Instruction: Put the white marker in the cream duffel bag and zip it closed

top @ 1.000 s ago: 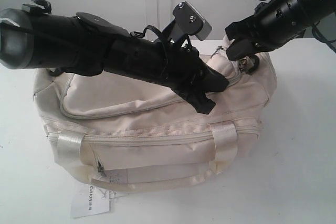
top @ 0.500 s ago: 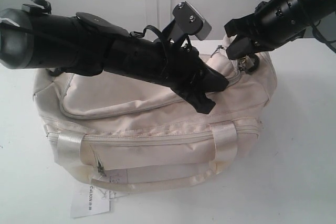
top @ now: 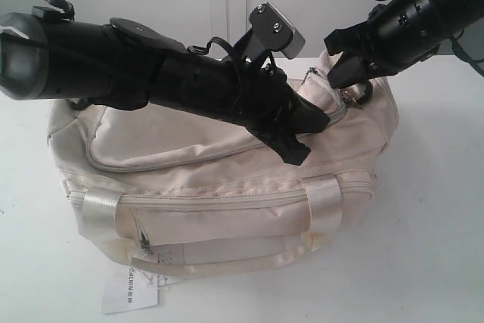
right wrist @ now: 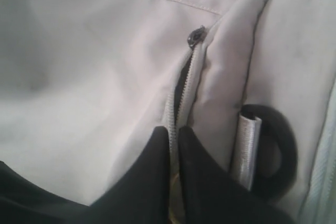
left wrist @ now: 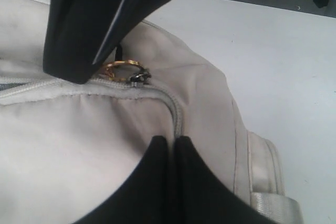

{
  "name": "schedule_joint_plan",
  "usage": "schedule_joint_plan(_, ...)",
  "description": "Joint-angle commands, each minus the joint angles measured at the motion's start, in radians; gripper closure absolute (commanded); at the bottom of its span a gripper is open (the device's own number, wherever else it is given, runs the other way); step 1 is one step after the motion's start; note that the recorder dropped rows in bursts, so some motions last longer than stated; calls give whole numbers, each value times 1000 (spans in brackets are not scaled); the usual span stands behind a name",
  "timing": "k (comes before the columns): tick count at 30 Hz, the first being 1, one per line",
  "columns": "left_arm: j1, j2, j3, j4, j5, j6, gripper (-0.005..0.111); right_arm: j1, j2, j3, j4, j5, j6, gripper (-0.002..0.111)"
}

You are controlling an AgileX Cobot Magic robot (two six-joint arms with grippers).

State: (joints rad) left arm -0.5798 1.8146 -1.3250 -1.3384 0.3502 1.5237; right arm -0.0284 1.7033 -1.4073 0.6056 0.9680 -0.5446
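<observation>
The cream duffel bag point(top: 227, 179) lies on the white table with its long top zipper point(left wrist: 84, 88) almost closed. My left gripper point(top: 297, 149) reaches across the bag's top. Its jaws point(left wrist: 173, 141) are shut, pinching the fabric at the zipper seam. At the bag's far right end, my right gripper point(top: 342, 73) is shut on the zipper's gold ring pull point(left wrist: 122, 66), just behind the grey slider point(left wrist: 137, 77). In the right wrist view a short open stretch of zipper runs from its jaws point(right wrist: 175, 129) to the slider point(right wrist: 197, 36). The white marker is out of view.
A black strap ring point(top: 361, 94) hangs at the bag's right end, close to the right gripper. The shiny cream handle point(top: 227, 262) and a white paper tag point(top: 130, 291) lie at the bag's front. Bare white table point(top: 431, 225) shows to the right of the bag.
My right gripper has hardly moved at the bag's right end. The left arm has not moved.
</observation>
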Motion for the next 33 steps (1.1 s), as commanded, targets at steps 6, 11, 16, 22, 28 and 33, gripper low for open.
schedule_joint_plan(6, -2, -11, -4, -13, 17, -5, 107, -3, -20, -4, -23, 11, -20, 108)
schedule_joint_plan(11, -2, -11, -4, -13, 17, -5, 107, -3, -42, -4, -166, 120, -37, 86)
schedule_joint_plan(16, -2, -11, -4, -13, 29, -5, 107, -3, -36, 0, -147, 72, -169, 69)
schedule_joint_plan(22, -2, -11, -4, -13, 40, -5, 107, -3, -35, 0, -147, 110, -622, 70)
schedule_joint_plan(28, -2, -11, -4, -13, 39, -5, 107, -3, -59, 2, -161, 200, -1087, 70)
schedule_joint_plan(33, -2, -11, -4, -13, 44, -5, 107, -3, -15, 2, -127, 98, -1175, 70)
